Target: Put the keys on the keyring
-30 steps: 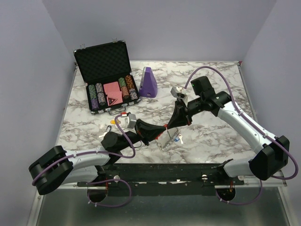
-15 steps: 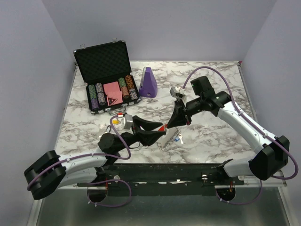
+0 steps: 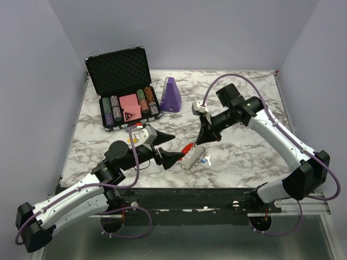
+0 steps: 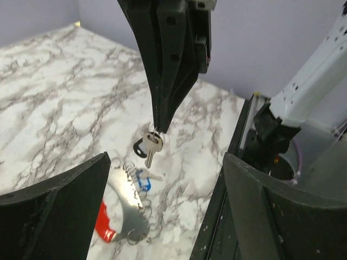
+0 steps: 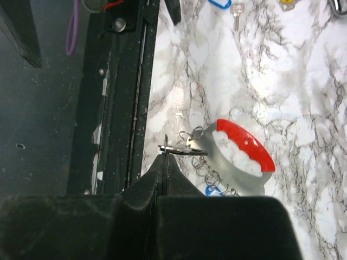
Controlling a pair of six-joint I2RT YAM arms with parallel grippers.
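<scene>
Left gripper (image 3: 170, 149) pulls back from the keyring (image 5: 244, 141), jaws now spread wide, right gripper (image 3: 202, 141) clamped tight on one silver key (image 4: 150, 147) beside the keyring's chain side, keyring lying on marble table (image 3: 244, 157).

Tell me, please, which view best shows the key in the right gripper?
The left wrist view: the key hangs broadside below the shut right gripper, blade and head both clear. The right wrist view shows it edge-on, a thin sliver at the gripper's tip. In the top external view it is too small to make out.
</scene>
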